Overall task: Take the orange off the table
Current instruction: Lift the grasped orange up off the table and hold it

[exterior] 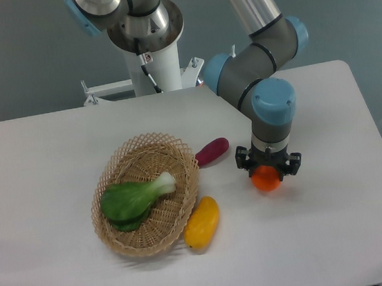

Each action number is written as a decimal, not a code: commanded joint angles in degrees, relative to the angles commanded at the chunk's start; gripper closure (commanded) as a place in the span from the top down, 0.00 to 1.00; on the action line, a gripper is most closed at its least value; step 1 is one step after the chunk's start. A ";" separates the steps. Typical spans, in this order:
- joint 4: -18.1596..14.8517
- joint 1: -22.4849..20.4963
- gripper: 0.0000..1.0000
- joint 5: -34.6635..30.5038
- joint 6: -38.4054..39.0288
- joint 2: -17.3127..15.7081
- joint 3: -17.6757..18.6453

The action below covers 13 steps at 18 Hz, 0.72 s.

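Note:
The orange (267,180) rests on the white table (328,238), right of centre. My gripper (268,170) points straight down right over it, and the wrist hides the fruit's upper half. The black fingers (243,160) splay out wider than the orange on both sides, and the gripper is closing around it. The fingertips themselves are hidden, and I cannot tell whether they touch the fruit.
A purple eggplant-like piece (211,151) lies just left of the gripper. A wicker basket (183,207) holds a green bok choy (134,199). A yellow mango-like fruit (202,222) lies against the basket's lower right rim. The arm's base post (153,64) stands behind the table.

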State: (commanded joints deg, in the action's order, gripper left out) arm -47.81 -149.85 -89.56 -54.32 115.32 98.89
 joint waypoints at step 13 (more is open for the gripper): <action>-23.21 -2.90 0.67 12.92 2.64 -4.57 -23.48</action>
State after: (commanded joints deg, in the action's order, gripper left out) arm -71.02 -152.75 -76.64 -51.68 110.74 75.41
